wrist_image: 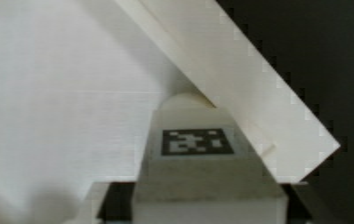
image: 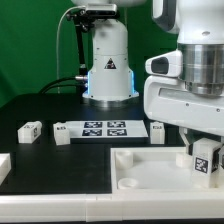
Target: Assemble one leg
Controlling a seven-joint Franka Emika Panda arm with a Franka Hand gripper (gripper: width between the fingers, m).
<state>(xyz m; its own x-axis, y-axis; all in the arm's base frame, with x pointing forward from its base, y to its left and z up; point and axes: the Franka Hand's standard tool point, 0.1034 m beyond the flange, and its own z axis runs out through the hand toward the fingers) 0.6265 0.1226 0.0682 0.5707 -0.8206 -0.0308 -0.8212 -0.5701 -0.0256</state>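
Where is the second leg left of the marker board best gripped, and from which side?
Grip the leg across its long sides, near the middle, coming straight down. It lies flat on the table with bare space on both sides for the fingers. The gripper seems shut on another leg, which it would have to release first.

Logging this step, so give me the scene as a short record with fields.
held part: the leg, a small white tagged block, in the gripper
gripper: closed on the leg, over the white panel
leg in wrist view: tag facing the camera, beside the panel's raised edge
marker board: flat on the table, behind the panel
loose tagged blocks: one at the exterior view's left, one on each side of the marker board
seating: cannot tell whether the leg touches the panel
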